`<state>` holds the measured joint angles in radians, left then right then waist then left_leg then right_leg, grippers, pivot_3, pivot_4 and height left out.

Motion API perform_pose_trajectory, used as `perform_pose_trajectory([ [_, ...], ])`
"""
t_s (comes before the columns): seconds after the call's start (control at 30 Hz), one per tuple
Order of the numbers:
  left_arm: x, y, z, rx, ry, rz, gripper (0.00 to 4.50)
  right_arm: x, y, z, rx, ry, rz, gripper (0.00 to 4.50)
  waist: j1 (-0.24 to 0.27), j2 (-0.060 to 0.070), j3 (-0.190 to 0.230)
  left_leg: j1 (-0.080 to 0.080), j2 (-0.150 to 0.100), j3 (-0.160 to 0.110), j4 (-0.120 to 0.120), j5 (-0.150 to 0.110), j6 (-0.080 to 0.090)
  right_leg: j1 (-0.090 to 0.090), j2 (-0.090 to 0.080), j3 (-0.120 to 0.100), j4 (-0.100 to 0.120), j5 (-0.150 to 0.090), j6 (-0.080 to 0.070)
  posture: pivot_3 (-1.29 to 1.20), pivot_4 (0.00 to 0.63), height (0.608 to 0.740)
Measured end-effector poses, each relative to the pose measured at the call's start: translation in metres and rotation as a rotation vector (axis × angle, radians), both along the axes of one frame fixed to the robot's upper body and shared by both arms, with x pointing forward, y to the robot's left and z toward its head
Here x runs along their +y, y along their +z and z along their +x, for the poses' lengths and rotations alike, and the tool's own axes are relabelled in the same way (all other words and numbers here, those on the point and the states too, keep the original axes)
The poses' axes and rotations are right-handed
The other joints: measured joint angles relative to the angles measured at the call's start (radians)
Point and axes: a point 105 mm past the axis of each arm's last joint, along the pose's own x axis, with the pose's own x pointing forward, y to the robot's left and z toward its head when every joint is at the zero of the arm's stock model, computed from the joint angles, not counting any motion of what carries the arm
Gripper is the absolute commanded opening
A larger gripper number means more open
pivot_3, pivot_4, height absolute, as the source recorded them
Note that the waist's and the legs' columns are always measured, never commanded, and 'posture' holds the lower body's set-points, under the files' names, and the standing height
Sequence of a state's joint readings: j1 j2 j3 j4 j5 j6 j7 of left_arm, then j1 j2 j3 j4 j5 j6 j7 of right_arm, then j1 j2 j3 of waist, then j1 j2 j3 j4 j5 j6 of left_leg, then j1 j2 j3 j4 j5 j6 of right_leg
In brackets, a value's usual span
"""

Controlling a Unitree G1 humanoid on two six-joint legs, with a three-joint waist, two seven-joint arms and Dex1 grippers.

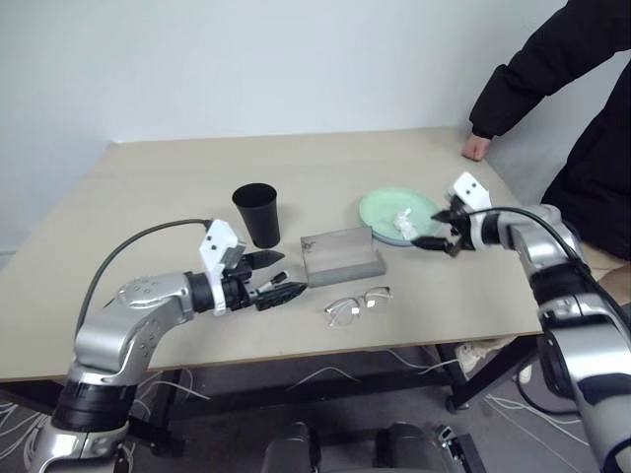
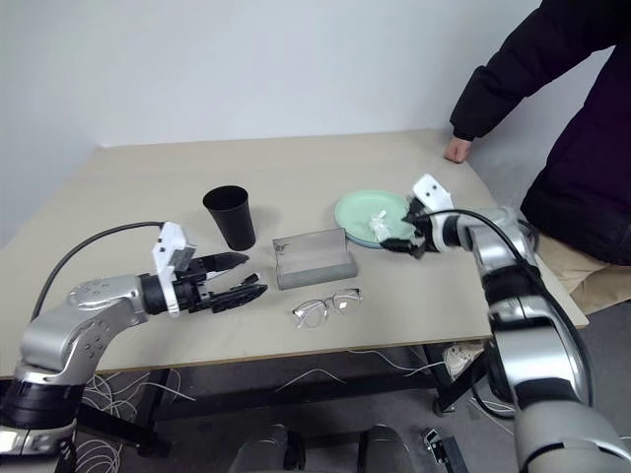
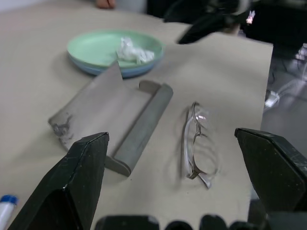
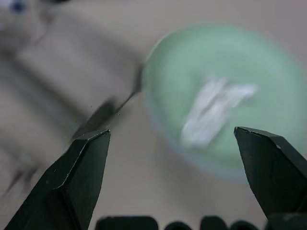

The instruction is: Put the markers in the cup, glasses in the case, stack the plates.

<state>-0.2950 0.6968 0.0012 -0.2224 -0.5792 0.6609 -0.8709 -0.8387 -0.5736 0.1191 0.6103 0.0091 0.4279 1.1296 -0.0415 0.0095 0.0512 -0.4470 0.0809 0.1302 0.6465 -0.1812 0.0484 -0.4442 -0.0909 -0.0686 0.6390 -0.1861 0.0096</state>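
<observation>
The black cup [image 1: 256, 214] stands upright at mid-table. To its right lies the grey case [image 1: 340, 254], open, and the glasses [image 1: 357, 304] rest on the table just in front of it. The mint green plate [image 1: 380, 207] sits on the light blue plate [image 3: 91, 64], with a crumpled white tissue [image 1: 402, 222] on top. My left gripper [image 1: 271, 276] is open and low over the table, left of the glasses and in front of the cup. A marker tip [image 3: 5, 206] lies beside one finger. My right gripper [image 1: 439, 232] is open and empty at the plates' right rim.
A person in a dark sleeve stands at the far right corner with a hand [image 1: 476, 148] resting on the table [image 1: 148, 187]. The table's front edge runs just in front of the glasses. Cables hang below the table.
</observation>
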Motion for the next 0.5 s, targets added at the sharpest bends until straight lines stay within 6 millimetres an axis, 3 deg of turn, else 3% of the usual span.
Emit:
perform_pose_trajectory([
  [0.2, -0.036, -0.003, 0.012, -0.016, -0.124, 0.083, 4.5, -0.007, 0.036, -0.038, -0.051, 0.176, -0.026, 4.47, -0.005, -0.001, 0.0, 0.002, 0.0, -0.004, 0.0, 0.0, 0.0, 0.0, 0.002, 0.0, 0.0, 0.001, -0.001, 0.0, 0.0, 0.74],
  [0.3, -0.048, -0.006, 0.017, -0.018, -0.169, 0.139, 4.5, -0.013, 0.036, -0.047, -0.042, 0.207, -0.039, 4.47, -0.002, -0.001, 0.001, 0.002, 0.0, -0.006, 0.001, 0.0, 0.0, -0.001, 0.003, -0.001, 0.0, 0.001, -0.001, 0.0, 0.0, 0.74],
  [0.5, -0.076, -0.013, 0.027, -0.047, -0.256, 0.293, 4.5, -0.018, 0.039, -0.047, -0.061, 0.192, -0.044, 4.47, -0.002, -0.002, 0.001, 0.001, -0.001, -0.006, 0.004, 0.0, 0.0, 0.0, 0.002, 0.0, 0.0, 0.001, -0.001, 0.0, 0.0, 0.74],
])
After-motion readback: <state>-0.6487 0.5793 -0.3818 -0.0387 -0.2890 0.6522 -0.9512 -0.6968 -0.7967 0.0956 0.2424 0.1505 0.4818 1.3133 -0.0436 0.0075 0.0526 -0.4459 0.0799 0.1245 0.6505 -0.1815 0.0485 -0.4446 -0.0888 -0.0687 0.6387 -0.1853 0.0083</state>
